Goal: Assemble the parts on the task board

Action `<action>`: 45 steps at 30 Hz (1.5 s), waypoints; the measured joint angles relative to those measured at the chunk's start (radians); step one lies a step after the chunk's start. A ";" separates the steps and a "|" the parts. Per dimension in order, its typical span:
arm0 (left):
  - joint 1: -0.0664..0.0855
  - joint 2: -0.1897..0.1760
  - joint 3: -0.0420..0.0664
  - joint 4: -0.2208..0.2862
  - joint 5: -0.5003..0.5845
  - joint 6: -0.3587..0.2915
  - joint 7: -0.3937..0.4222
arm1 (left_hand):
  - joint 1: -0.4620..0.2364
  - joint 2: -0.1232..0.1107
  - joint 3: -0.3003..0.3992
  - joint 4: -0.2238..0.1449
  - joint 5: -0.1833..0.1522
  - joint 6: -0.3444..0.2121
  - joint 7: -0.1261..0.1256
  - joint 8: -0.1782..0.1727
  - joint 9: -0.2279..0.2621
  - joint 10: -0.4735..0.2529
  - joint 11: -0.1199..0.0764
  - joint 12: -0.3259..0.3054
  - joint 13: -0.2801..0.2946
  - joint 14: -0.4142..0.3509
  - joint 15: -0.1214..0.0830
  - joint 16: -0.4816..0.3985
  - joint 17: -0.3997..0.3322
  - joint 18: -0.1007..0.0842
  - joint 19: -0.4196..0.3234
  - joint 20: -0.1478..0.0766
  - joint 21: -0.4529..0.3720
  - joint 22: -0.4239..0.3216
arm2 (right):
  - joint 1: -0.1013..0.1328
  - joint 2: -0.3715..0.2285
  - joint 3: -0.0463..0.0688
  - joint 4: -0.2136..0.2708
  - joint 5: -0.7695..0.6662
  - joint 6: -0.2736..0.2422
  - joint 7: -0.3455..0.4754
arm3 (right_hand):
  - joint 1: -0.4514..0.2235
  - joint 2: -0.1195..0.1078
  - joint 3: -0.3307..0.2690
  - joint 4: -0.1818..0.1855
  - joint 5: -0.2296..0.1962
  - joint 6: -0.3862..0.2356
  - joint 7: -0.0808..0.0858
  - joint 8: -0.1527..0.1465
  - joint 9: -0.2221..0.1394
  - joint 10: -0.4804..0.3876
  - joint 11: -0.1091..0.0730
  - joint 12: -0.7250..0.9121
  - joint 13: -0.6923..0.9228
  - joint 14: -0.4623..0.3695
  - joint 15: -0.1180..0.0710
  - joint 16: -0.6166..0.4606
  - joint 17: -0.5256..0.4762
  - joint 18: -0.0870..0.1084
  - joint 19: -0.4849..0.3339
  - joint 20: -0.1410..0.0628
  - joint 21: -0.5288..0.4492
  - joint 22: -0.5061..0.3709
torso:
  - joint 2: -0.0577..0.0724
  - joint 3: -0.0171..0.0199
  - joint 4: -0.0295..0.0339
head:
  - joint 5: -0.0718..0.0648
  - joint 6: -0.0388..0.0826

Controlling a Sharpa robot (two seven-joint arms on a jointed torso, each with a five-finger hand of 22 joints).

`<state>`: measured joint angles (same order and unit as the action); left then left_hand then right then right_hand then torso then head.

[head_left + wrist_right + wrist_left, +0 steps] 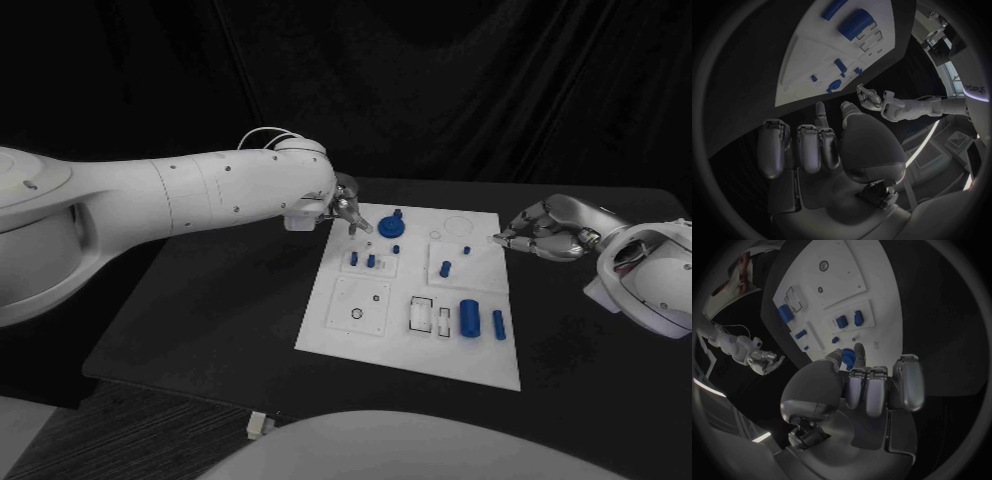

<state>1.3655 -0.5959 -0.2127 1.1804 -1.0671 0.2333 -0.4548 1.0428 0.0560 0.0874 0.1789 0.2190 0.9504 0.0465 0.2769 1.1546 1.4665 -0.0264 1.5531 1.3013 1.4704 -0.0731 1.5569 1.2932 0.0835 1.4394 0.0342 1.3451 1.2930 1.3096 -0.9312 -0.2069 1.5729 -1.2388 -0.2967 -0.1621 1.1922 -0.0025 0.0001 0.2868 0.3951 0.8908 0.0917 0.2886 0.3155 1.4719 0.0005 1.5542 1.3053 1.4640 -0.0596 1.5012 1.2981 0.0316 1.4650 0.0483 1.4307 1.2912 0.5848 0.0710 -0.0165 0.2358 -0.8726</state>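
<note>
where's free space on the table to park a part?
Bare black table between the task board and the table's left edge, and a strip right of the board, nearer than the right hand. Crowded: the board's far end, by the left hand and blue knob.

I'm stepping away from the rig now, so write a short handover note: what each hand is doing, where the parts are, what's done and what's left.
Left hand: at the far left corner of the white board, beside the blue knob; it looks empty, but contact cannot be told.
Right hand: just off the board's right edge, fingers curled in, holding nothing.
Parts: two small blue pegs stand left of centre, another peg right of centre, a large cylinder and a slimmer one lie near the right edge.
Done: cannot tell which parts are seated.
Left: the two cylinders look unplaced; the empty slots still need filling.
</note>
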 measured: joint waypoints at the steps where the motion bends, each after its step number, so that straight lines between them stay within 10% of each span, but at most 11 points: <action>1: 0.000 0.004 0.000 -0.007 0.000 0.010 0.000 | 0.001 0.001 0.000 0.000 0.000 0.000 0.000 0.000 0.000 0.000 0.000 0.000 0.000 0.000 0.000 0.000 0.000 0.000 0.000 0.000 0.000 0.000 | 0.000 0.000 0.000 0.000 0.000 0.000 0.000 | 0.000 0.000 0.000 0.000 0.000 0.000 0.000 0.000 0.000 0.000 0.000 0.000 0.000 0.000 0.000 0.000 0.000 0.000 0.000 0.000 0.000 0.000 | 0.000 0.0001 0.0000 | 0.000 0.000; 45: -0.053 0.069 0.000 -0.105 -0.003 0.131 -0.002 | 0.018 -0.003 0.016 -0.016 0.023 0.006 -0.005 0.005 0.000 0.000 0.000 0.000 0.000 0.000 0.000 0.000 0.000 0.000 0.000 0.000 0.000 0.000 | -0.001 0.000 0.000 0.001 0.000 0.007 -0.002 | 0.000 0.000 0.000 0.000 0.023 -0.003 0.003 0.000 0.000 0.000 0.000 0.000 0.000 0.000 0.000 0.000 0.000 0.000 0.000 0.000 0.000 0.000 | 0.003 -0.0031 0.0008 | -0.001 0.000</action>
<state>1.3129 -0.5273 -0.2127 1.0752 -1.0698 0.3639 -0.4570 1.0605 0.0529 0.1039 0.1626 0.2417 0.9560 0.0410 0.2816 1.1546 1.4665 -0.0264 1.5531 1.3013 1.4704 -0.0731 1.5569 1.2932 0.0835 1.4394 0.0342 1.3450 1.2931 1.3083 -0.9316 -0.2069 1.5743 -1.2387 -0.2895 -0.1642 1.1922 -0.0025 0.0001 0.2868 0.4178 0.8875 0.0949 0.2886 0.3154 1.4719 0.0005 1.5542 1.3053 1.4640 -0.0596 1.5012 1.2981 0.0316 1.4650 0.0483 1.4307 1.2912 0.5880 0.0680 -0.0157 0.2350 -0.8726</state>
